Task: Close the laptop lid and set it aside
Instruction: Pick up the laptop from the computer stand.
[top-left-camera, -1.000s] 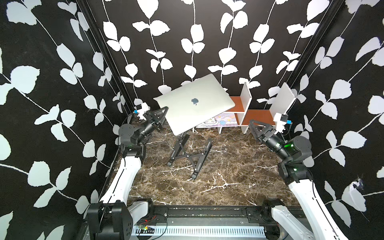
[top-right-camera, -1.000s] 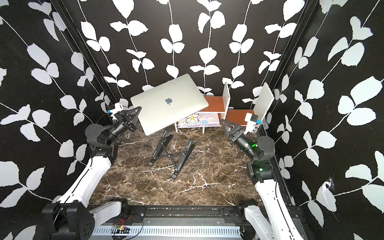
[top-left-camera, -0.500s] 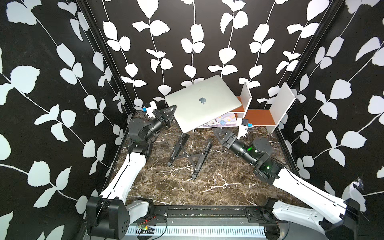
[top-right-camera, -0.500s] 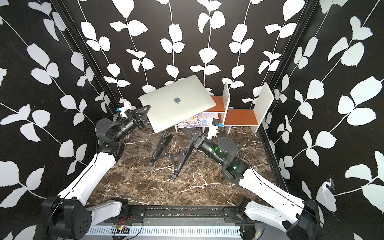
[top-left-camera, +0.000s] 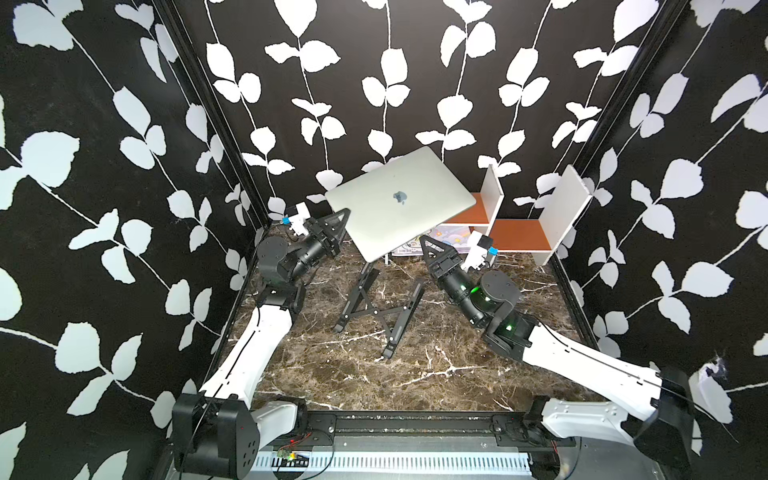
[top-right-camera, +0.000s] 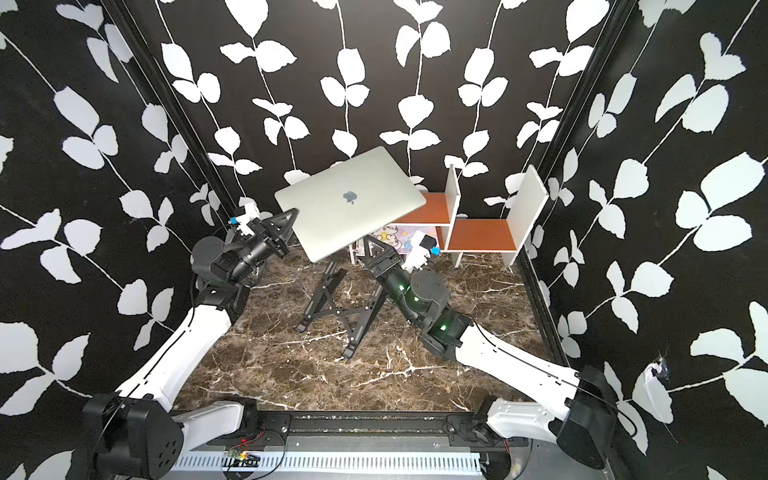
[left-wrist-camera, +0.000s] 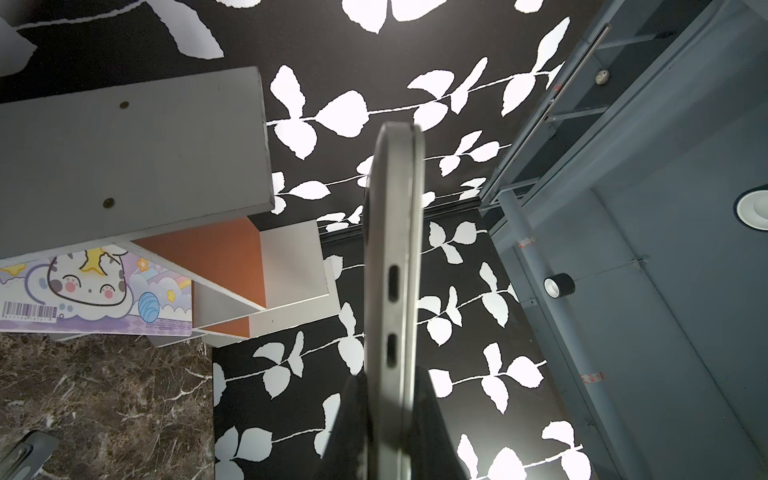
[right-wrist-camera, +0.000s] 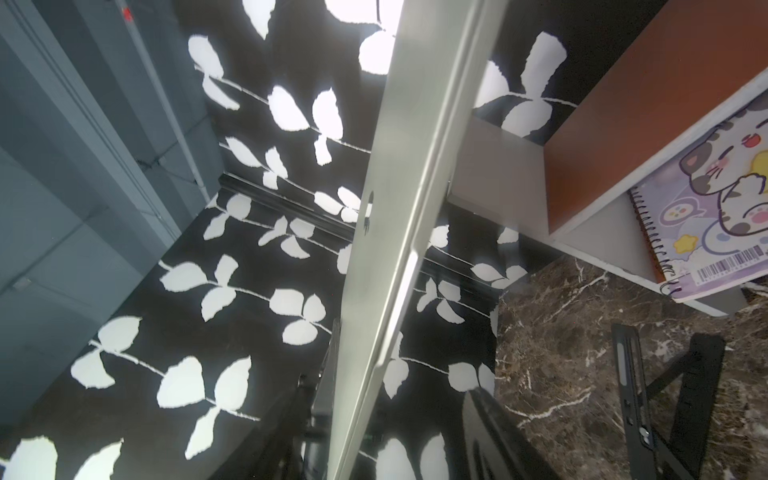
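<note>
Laptop (top-left-camera: 401, 199): held in air above stand (top-left-camera: 374, 309), tilted, logo side up, in both top views.
Lid (top-right-camera: 349, 199): shut flat against base; seam closed in left wrist view.
Left end effector (top-left-camera: 340, 218): clamped tight on laptop's left edge, fingers (left-wrist-camera: 353, 419) pressed on both faces.
Right end effector (top-left-camera: 427, 245): at near right edge, jaws parted, straddling edge; one finger clear of metal in right wrist view.
Shelf (top-left-camera: 515, 232): behind, to right, on tabletop (top-left-camera: 374, 374).
</note>
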